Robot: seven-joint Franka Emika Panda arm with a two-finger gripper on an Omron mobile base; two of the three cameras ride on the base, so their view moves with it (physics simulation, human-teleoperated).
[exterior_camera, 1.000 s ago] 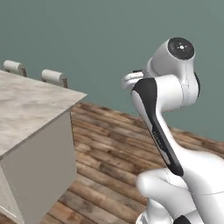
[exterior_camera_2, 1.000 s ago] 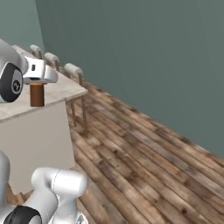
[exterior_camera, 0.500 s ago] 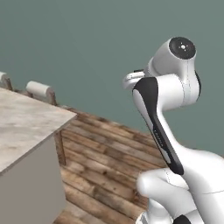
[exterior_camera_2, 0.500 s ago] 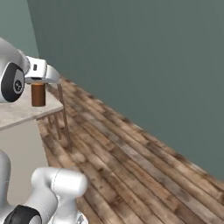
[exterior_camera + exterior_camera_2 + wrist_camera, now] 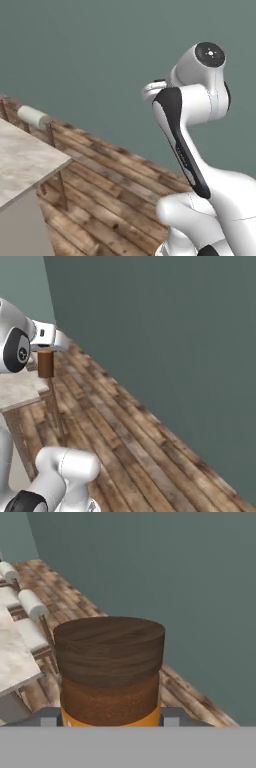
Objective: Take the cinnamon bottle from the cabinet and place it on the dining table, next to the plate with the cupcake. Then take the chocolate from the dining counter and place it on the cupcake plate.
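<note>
So the gripper is pinching the cinnamon bottle, holding it upright up in the air. In the hand view the bottle's dark wood cap sits right in front, brown spice and an orange band below it. The marble dining table is off to the left, its corner near a chair. Wood plank floor and a teal wall behind.

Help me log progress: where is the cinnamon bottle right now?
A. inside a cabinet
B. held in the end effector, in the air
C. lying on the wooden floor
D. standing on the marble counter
B: the cinnamon bottle hangs clamped in the end effector, above the wooden floor.
</note>
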